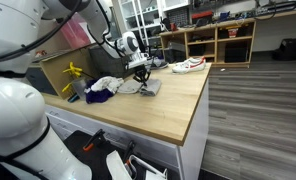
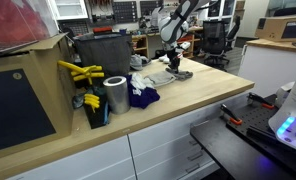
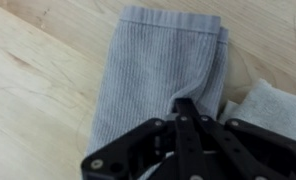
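Gripper (image 3: 185, 105) jaws fully closed w/ tips on grey sock (image 3: 153, 70), flat nr tabletop (image 3: 28, 100) far edge, not lifted yet.

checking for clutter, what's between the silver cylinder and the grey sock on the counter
A dark blue cloth and a crumpled white cloth lie between the silver cylinder and the grey sock, seen in an exterior view.

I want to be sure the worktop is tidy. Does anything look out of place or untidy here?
Yes. A sneaker lies at the far end of the wooden table, which is odd for a worktop. The gray sock is puckered where the shut gripper pinches it. Nothing looks spilled or broken.
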You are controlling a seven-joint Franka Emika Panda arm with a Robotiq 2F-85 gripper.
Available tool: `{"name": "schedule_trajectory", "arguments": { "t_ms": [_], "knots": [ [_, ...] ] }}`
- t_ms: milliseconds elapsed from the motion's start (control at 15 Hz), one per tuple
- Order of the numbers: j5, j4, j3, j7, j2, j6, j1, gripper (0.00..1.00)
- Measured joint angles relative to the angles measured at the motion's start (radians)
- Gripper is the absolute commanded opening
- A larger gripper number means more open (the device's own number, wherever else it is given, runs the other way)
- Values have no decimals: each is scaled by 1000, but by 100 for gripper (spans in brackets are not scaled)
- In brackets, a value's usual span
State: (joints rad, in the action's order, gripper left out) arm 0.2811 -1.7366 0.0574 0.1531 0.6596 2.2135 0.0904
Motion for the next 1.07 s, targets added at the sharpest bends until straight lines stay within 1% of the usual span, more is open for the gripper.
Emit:
{"name": "schedule_trajectory", "arguments": {
  "t_ms": [200, 467, 600, 800, 1067],
  "knots": [
    [-40, -2, 12, 30, -6, 1, -20, 0],
    [-157, 5, 63, 113, -39, 1, -59, 0],
    [-182, 9, 73, 131, -60, 13, -65, 0],
    [-164, 12, 64, 134, -83, 60, -65, 0],
    [-84, 11, 24, 134, -91, 127, -62, 0]
  ]
}}
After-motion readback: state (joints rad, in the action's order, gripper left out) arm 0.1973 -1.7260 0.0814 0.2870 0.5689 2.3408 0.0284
